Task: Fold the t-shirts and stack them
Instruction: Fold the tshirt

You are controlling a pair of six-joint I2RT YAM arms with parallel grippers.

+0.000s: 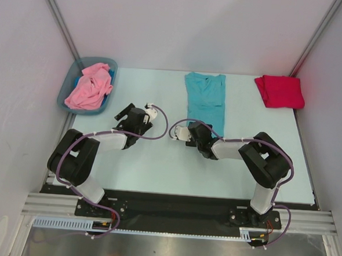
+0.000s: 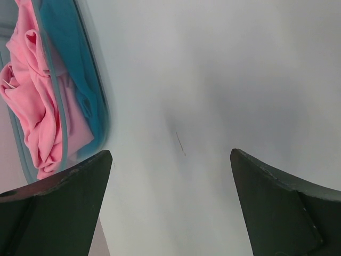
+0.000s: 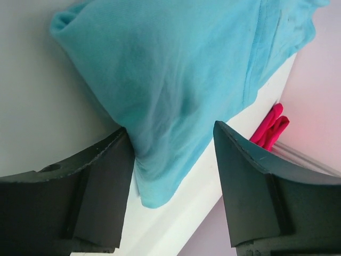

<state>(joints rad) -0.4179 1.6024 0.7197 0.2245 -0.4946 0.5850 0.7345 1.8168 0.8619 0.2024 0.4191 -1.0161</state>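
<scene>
At the near edge of the teal t-shirt (image 1: 205, 98), the right end effector (image 3: 170, 130) gapes wide around cloth; left of it, the left end effector (image 2: 170, 154) hangs wide above the surface (image 2: 213, 80).

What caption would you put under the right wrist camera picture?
Open right gripper straddling the teal t-shirt's edge, red t-shirt beyond.

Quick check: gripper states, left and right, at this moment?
Left gripper: open, nothing between the fingers.
Right gripper: open, with the near edge of the teal t-shirt between the fingers, not clamped.
</scene>
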